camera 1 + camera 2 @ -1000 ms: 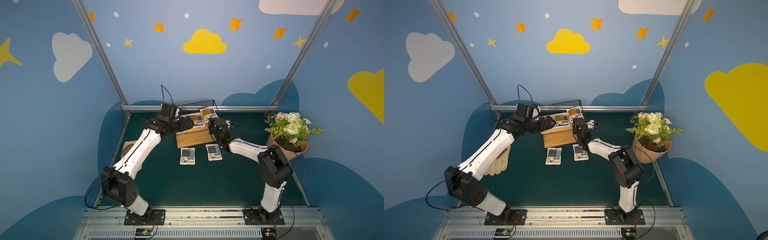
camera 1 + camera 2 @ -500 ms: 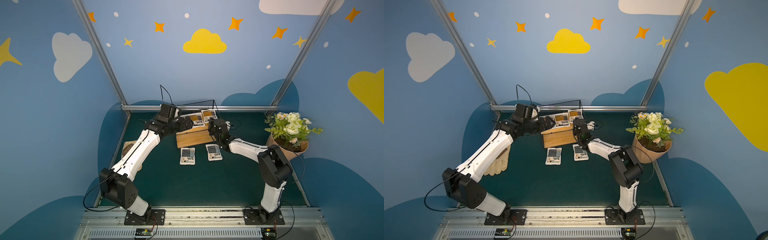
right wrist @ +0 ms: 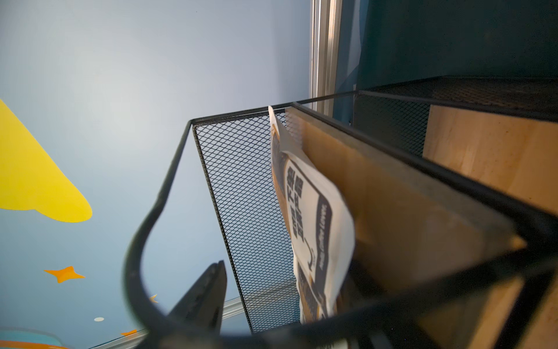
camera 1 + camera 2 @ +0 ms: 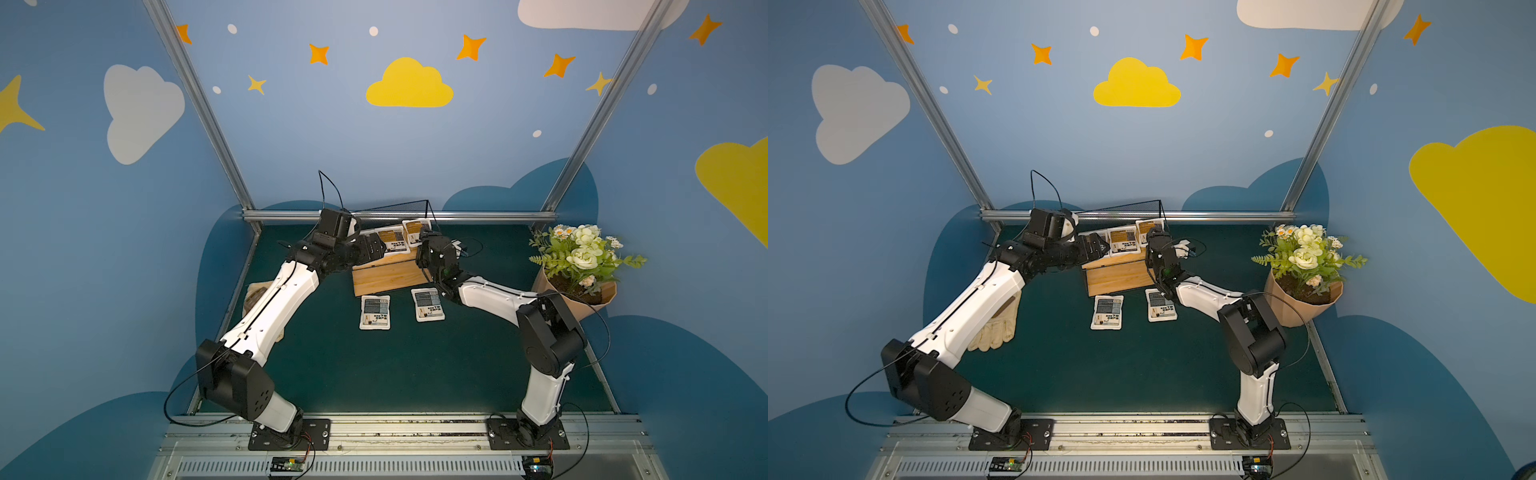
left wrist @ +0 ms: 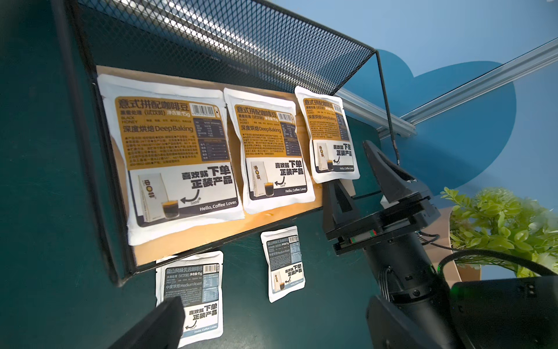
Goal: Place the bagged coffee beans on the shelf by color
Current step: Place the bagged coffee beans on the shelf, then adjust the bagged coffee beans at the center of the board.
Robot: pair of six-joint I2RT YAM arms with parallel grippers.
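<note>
Right claw (image 5: 347, 162): mine, released. The jaws stand apart at the near corner of the end pouch (image 5: 327, 133) and pinch nothing. I cannot tell whether a finger touches it.
Left claw (image 4: 380, 248): mine too, released. In its wrist view the fingers (image 5: 151, 326) sit wide apart with nothing between them. In both top views it hangs at the shelf's left end.
Shelf (image 4: 386, 276): centre of the frame, a little above the middle, in both top views. It has a black wire frame and light wooden boards, with the mesh back toward the rear wall.
Orange-panel pouches (image 5: 178, 151): three, lying flat side by side on the upper board against the mesh. The end pouch closes the row on the right in the top views, beside my right claw.
Grey-blue-panel pouches (image 4: 375, 312): two, flat on the dark green worktop (image 4: 374, 374), just below the shelf in the frame, side by side but apart.
Glove (image 4: 994, 328): cream, left of centre, partly under my left arm.
Flowerpot (image 4: 582, 299): tan and faceted, holding white flowers, at the right of the frame, well apart from the shelf.
</note>
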